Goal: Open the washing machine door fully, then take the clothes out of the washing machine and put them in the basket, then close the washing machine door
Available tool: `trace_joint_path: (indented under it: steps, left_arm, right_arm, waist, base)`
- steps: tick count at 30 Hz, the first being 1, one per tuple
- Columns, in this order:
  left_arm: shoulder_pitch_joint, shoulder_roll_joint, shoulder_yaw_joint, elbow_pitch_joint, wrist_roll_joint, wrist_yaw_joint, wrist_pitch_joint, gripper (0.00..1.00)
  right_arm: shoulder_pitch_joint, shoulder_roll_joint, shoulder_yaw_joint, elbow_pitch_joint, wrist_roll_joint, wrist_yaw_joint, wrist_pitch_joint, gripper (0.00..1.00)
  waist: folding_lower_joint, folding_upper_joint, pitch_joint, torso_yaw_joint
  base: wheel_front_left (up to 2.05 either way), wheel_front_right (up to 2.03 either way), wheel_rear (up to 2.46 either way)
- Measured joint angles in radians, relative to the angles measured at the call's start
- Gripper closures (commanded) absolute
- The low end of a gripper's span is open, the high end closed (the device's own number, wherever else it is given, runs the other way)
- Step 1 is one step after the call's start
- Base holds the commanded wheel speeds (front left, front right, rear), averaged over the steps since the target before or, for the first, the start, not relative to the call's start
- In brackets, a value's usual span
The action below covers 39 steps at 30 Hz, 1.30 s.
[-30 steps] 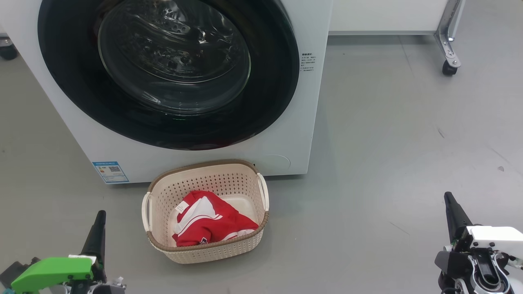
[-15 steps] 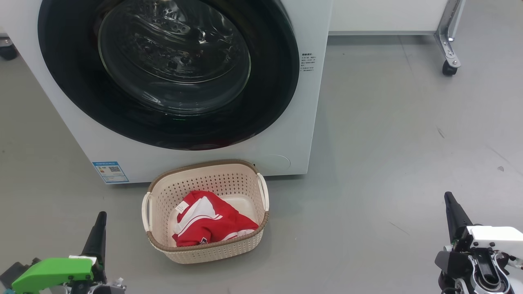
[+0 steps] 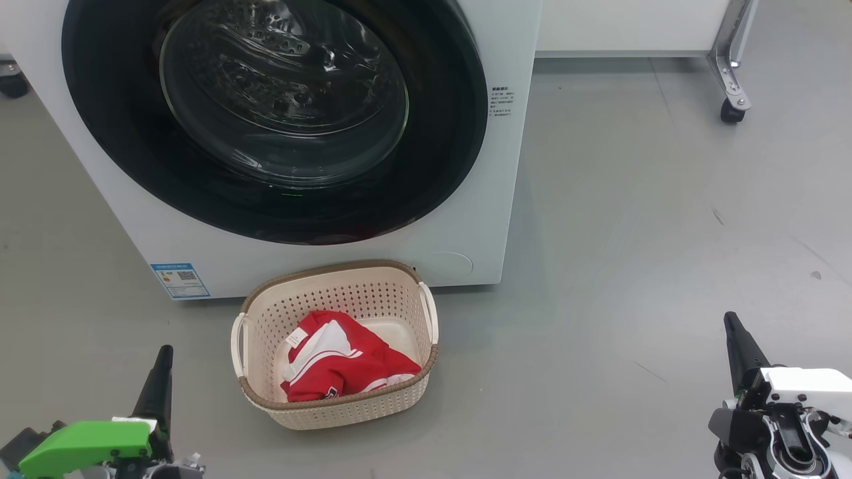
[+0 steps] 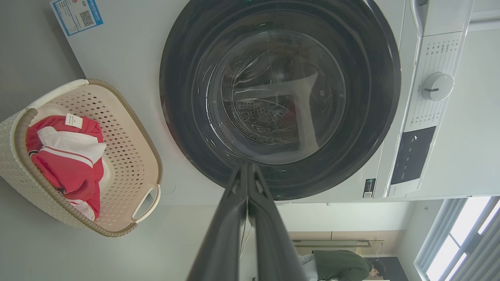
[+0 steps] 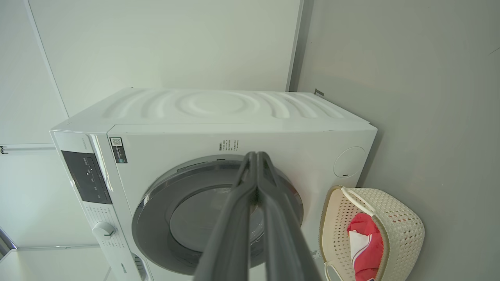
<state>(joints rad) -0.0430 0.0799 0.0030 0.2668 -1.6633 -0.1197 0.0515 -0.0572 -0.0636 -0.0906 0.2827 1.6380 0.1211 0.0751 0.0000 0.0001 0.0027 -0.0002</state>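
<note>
Count, floor in front of rig:
- washing machine (image 3: 492, 199) ×1, carrying washing machine door (image 3: 439, 166) ×1, blue sticker (image 3: 180, 279) ×1, control dial (image 4: 437, 86) ×1.
- basket (image 3: 333, 267) ×1, at the machine's foot; white handles (image 3: 429, 313) ×2.
- clothes (image 3: 353, 366): one red-and-white heap in the basket; number of garments cannot be told. White label (image 3: 293, 338) ×1.
- grippers ×2: left gripper (image 3: 164, 349), right gripper (image 3: 731, 318); fingers (image 4: 226, 218) ×2 each.
- caster wheels (image 3: 731, 112) ×2, far-right and far-left floor edges.
- person (image 4: 343, 265) ×1.

The left hand (image 4: 247, 168), fingers pressed together, points at the washing machine door (image 4: 183, 70), which looks shut. Right of the hand, the basket (image 4: 134, 128) holds the red clothes (image 4: 66, 168).
</note>
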Motion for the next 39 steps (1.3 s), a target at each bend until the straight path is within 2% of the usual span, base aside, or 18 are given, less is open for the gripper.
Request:
trace_joint_path:
  steps: [39]
  left_arm:
    - [-0.008, 0.000, 0.004, 0.010, 0.000, 0.000, 0.000, 1.00]
  right_arm:
    - [-0.001, 0.000, -0.003, 0.000, 0.000, 0.000, 0.000, 1.00]
  waist:
    - [0.0000, 0.0000, 0.000, 0.000]
  base:
    - [0.00, 0.00, 0.00]
